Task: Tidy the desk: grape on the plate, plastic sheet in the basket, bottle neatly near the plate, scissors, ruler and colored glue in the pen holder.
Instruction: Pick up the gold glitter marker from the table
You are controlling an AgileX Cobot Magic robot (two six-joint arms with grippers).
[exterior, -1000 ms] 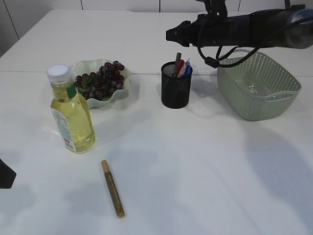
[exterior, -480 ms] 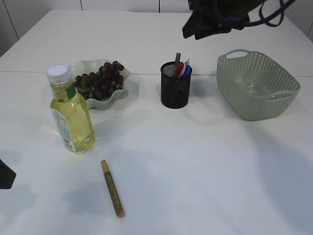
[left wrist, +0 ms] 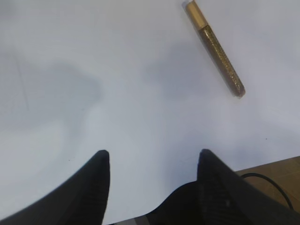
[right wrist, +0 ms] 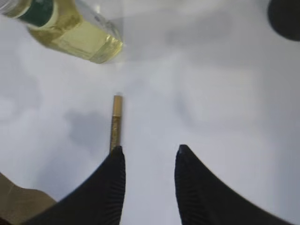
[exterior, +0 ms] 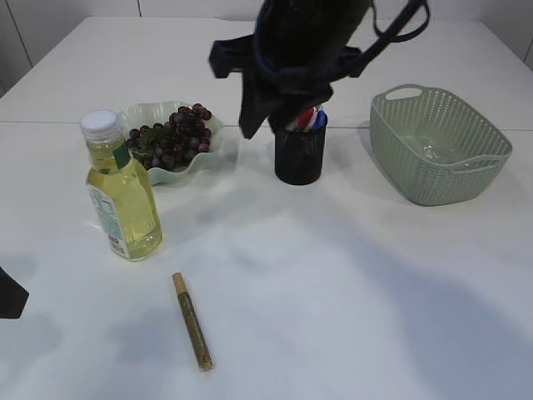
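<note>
My right gripper (right wrist: 147, 154), jaws spread and empty, hangs over the glue stick (exterior: 191, 321) near the table's front edge — light, stiff, roll-prone, best pinched mid-barrel.

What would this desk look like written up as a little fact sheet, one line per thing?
plate: light green, wavy rim, holding the grapes
bottle: upright beside the plate, yellow liquid, white cap
glue pen: gold glitter, lying flat on the table in front of the bottle
pen holder: black mesh, items standing inside, partly hidden by the arm
basket: green, at the right, something clear in the bottom
left gripper: open, empty, above the table
right gripper: open, empty, glue pen below it
</note>
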